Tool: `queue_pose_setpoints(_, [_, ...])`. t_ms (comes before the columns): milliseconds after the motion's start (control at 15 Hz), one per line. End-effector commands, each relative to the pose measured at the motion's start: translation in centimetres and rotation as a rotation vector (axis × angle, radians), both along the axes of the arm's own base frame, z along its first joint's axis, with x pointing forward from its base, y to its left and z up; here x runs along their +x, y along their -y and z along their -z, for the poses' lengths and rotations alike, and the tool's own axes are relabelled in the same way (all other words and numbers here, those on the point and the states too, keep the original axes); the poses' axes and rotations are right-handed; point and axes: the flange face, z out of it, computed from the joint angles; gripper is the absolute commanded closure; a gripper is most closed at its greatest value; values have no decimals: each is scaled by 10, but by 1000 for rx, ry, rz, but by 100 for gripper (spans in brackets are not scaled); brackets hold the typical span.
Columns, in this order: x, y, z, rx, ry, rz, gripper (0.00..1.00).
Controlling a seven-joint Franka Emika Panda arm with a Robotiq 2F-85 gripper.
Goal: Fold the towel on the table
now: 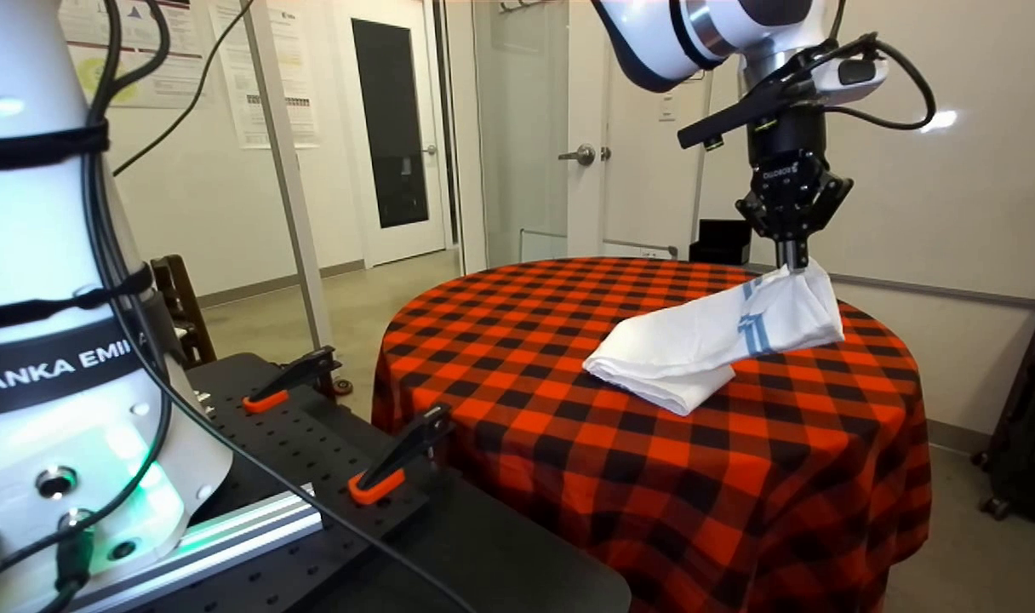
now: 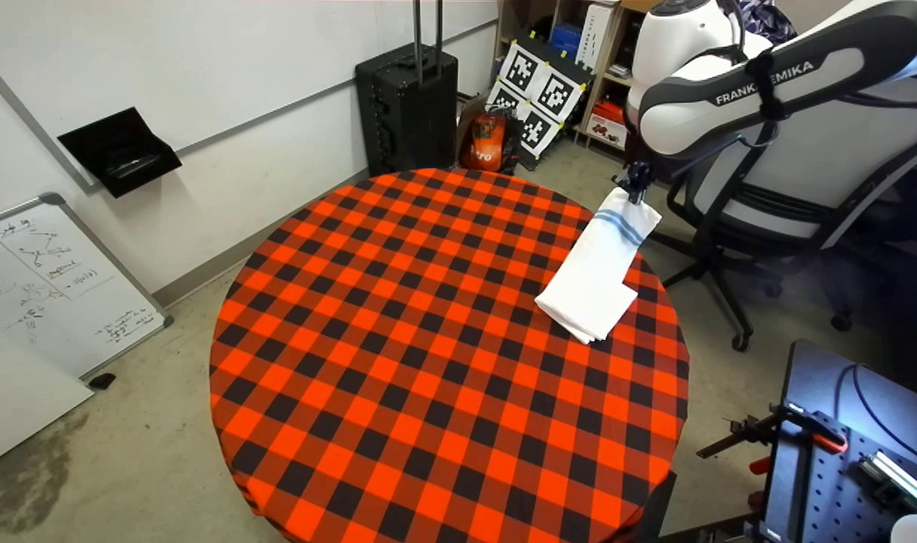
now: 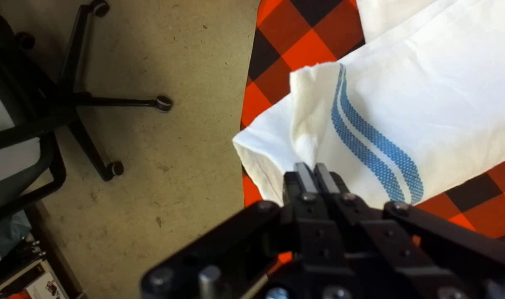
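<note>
"Wrist view gives you the white towel [image 3: 439, 104] running from your gripper [image 3: 312, 171] off towards two o'clock, its blue stripes [image 3: 358, 149] just beside the tips on much the same bearing."

"And have you got hold of it?"

"You have the gripper pressed together on a crease near the striped end. A loose corner [image 3: 265, 128] pokes out past the tips towards ten o'clock."

"Where do you look for the rest?"

"In an exterior view you see the folded end [image 1: 645, 353] lying on the round table [image 1: 500, 340], the towel doubled back over itself. From there the upper layer slants up to your gripper, at about two o'clock."

"Now take the tabletop as your dial."

"In an exterior view you find the towel at two o'clock, near the rim of the red-and-black checked cloth [image 2: 398, 377]. Your arm [image 2: 700, 113] stands over that side, between one and two."

"And past the rim, what do you meet?"

"You meet a grey-backed chair [image 2: 805, 166] at two, a black case [image 2: 406, 113] just short of twelve, a patterned board [image 2: 538, 98] between twelve and one, and, just after nine, a whiteboard [image 2: 59, 271] with handwriting on it. Between three and four you have a clamp [image 2: 809, 424] with an orange tip."
</note>
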Motion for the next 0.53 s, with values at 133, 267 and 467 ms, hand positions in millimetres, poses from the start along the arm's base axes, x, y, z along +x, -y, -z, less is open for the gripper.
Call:
queue_pose_setpoints(133, [18,5,35,20,-79,39,99])
queue_pose_setpoints(267, [22,2,45,23,-103,37,99])
queue_pose_setpoints(467, [26,-5,52,19,-129,24,99])
